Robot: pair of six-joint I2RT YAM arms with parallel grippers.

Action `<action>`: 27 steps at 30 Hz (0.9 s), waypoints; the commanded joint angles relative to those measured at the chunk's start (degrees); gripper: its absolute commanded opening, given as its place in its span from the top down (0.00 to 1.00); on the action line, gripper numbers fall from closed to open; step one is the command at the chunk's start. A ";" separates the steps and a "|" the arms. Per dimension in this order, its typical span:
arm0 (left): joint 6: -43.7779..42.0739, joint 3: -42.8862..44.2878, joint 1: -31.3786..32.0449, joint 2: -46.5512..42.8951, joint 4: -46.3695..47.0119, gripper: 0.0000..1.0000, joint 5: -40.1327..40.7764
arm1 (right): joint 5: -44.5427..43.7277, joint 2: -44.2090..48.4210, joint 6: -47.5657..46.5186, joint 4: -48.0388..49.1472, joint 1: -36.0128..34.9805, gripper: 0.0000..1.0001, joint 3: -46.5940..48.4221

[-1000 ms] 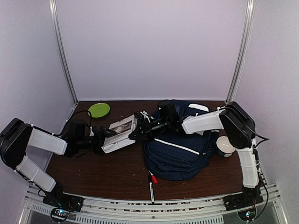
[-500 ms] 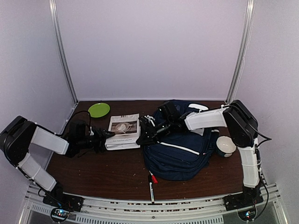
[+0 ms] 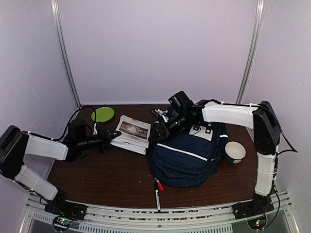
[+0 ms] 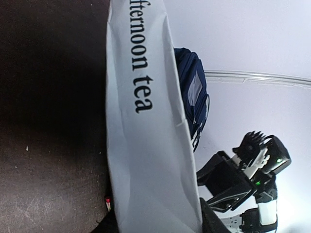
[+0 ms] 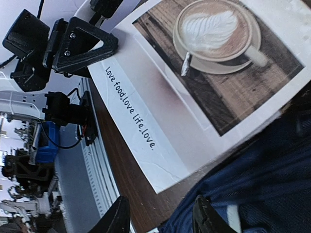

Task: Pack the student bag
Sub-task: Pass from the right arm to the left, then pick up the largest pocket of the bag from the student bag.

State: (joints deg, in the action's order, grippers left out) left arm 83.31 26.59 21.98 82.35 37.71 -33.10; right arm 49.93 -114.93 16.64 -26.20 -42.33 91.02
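One student bag lies on the right half of the dark wooden surface. Packing appears barely begun, since every loose item in view sits outside it. The bag is large, navy-blue fabric, slumped and bulky, with a white stripe slanting across its front and a white patch near its top; whether its opening is unzipped cannot be made out. Just beside its left edge hangs, held up off the table, a white booklet with a coffee-cup photo on its cover. The right claw hovers where bag and booklet meet, its fingers spread apart and holding nothing. The left claw is clamped on the booklet's far-left edge. A marker pen lies just in front of the bag, a white bowl sits to its right, and a green plate rests at the back left.
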 commanded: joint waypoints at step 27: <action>-36.79 35.98 0.25 -11.77 -48.04 0.61 -4.62 | -24.90 39.96 -41.36 -18.12 4.58 0.49 -18.50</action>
State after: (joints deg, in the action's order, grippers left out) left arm 50.63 59.07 22.09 69.80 -9.61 -33.74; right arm 26.89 -77.69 -20.69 -43.57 -37.89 73.87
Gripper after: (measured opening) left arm 0.402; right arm 0.498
